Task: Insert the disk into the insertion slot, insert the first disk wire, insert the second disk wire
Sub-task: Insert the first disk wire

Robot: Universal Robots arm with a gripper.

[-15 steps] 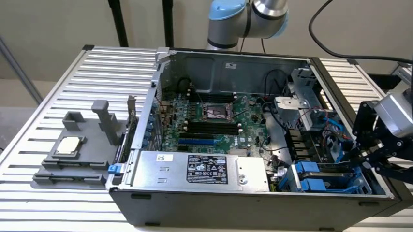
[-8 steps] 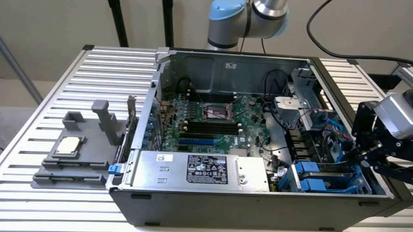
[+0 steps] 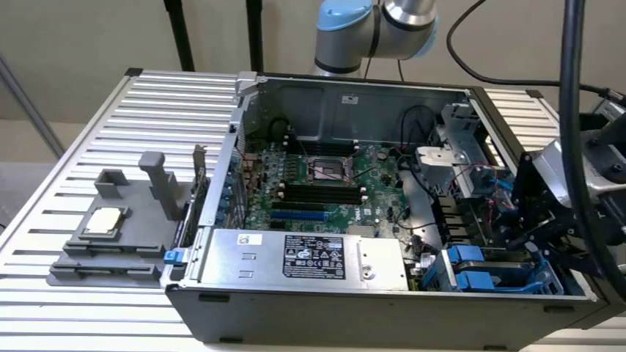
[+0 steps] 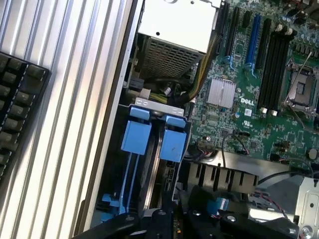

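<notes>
The insertion slot (image 3: 501,277) is the dark drive bay with blue rails at the case's front corner, on the exterior view's right. Two blue caddy ends (image 4: 137,135) (image 4: 174,144) stand side by side in the bay (image 4: 149,179). I cannot tell which one belongs to the disk, but its silver edge shows between them. My gripper (image 3: 525,238) hangs just over this bay, its dark fingers (image 4: 172,224) shut; whether they pinch anything I cannot make out. A small blue connector (image 4: 218,204) lies close beside the fingers. Thin red and blue wires (image 3: 486,183) run behind the bay.
The open computer case (image 3: 391,315) lies on a ribbed metal table (image 3: 157,117). A silver box with a black label (image 3: 313,257) fills the front, with the green motherboard (image 3: 323,183) behind. A grey moulded tray (image 3: 117,235) sits on the exterior view's left. A black keyboard (image 4: 20,114) lies beside the case.
</notes>
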